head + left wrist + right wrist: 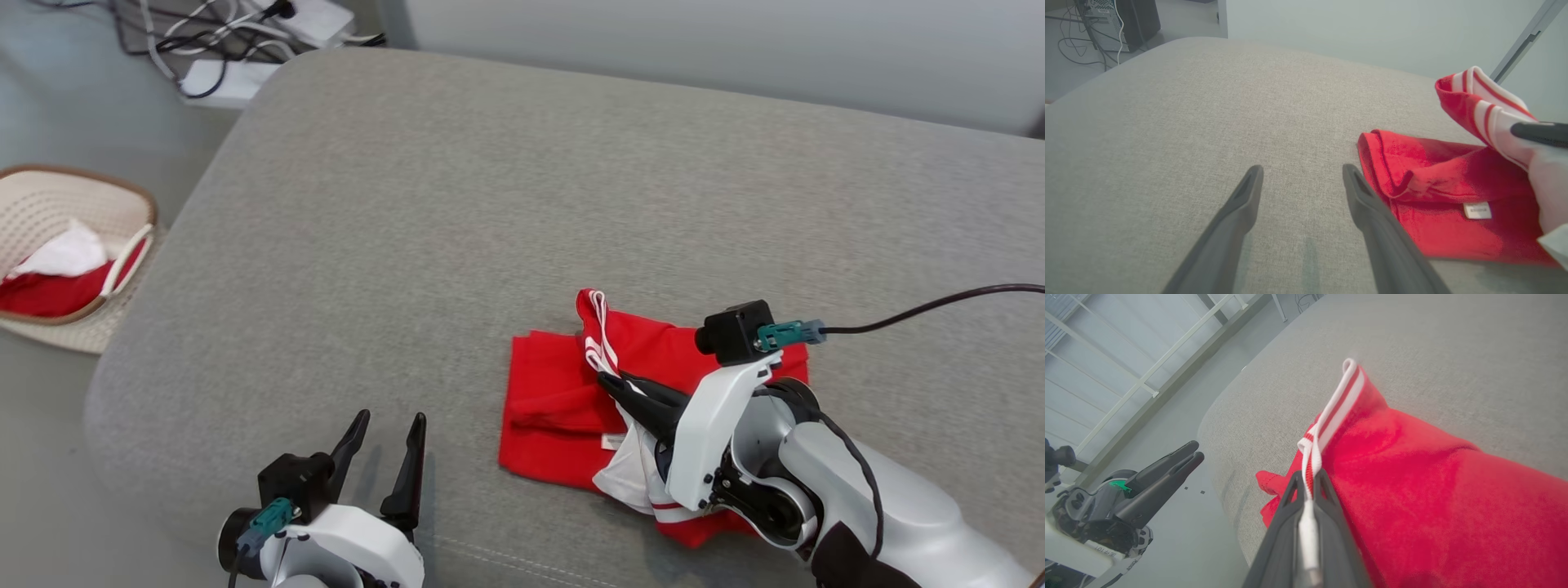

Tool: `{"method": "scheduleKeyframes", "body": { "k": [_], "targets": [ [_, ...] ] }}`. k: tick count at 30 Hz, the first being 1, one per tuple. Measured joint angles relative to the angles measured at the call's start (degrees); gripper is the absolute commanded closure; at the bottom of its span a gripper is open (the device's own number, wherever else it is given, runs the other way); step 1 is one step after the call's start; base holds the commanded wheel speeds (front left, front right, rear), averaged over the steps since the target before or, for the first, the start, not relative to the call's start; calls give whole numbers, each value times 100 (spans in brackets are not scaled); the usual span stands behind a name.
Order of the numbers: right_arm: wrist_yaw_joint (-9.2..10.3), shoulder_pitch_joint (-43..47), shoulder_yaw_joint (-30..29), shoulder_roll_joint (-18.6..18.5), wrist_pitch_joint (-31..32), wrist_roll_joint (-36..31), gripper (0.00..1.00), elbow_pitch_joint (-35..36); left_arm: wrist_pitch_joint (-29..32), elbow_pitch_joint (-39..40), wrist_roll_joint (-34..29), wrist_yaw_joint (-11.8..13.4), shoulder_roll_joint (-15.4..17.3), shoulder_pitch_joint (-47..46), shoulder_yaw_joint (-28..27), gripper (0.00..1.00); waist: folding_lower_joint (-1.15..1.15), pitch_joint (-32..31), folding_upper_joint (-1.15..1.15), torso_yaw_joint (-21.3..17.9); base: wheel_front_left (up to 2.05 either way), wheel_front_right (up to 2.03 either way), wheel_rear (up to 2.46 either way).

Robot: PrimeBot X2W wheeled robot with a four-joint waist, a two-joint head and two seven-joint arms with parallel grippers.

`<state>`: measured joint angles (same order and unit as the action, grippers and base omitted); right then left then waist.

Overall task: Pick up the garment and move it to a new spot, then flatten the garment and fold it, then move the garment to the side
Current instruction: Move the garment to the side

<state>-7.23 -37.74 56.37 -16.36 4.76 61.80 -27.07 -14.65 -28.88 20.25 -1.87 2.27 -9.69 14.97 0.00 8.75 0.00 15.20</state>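
On the near right part of the grey cushion (490, 204) lies the red garment (555, 400), partly folded, with its long axis running roughly along the cushion's near edge. The right gripper (608, 380) reaches over the cloth from the cushion's right end, fingers pointing toward the cushion's left. Its jaws are pinched tight on the white-and-red striped hem (598, 335), which stands lifted off the cushion while the rest of the cloth rests flat.

The left gripper (390, 418) hovers at the cushion's near edge, further left and apart from the cloth. Its jaws are spread wide with nothing between them, and its fingers point toward the cushion's far side. The garment's free left edge lies just to that gripper's right, so the left arm is the nearer one to that edge.

The fold likely turns on carrying the hem leftward along the long axis, over the flat layer. A small white label (1477, 210) faces up on that layer.
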Motion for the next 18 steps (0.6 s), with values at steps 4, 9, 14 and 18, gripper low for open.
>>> {"method": "scheduleKeyframes", "body": {
  "k": [4,9,14,18],
  "targets": [
    [0,-171,170,57,-56,-41,100,-297,0,18,104,26,7,-4,140,0,0,78,0,307,0,0,0],
    [0,-352,343,229,-187,-19,100,-522,0,38,147,77,10,-9,214,0,0,154,0,529,0,0,0],
    [-1,-452,415,348,-365,31,0,-853,0,37,155,101,10,-13,241,0,0,159,0,530,0,0,0],
    [-1,-624,297,347,-605,243,0,-955,0,32,144,102,8,-15,145,0,0,138,0,405,0,0,0]
  ]
}}
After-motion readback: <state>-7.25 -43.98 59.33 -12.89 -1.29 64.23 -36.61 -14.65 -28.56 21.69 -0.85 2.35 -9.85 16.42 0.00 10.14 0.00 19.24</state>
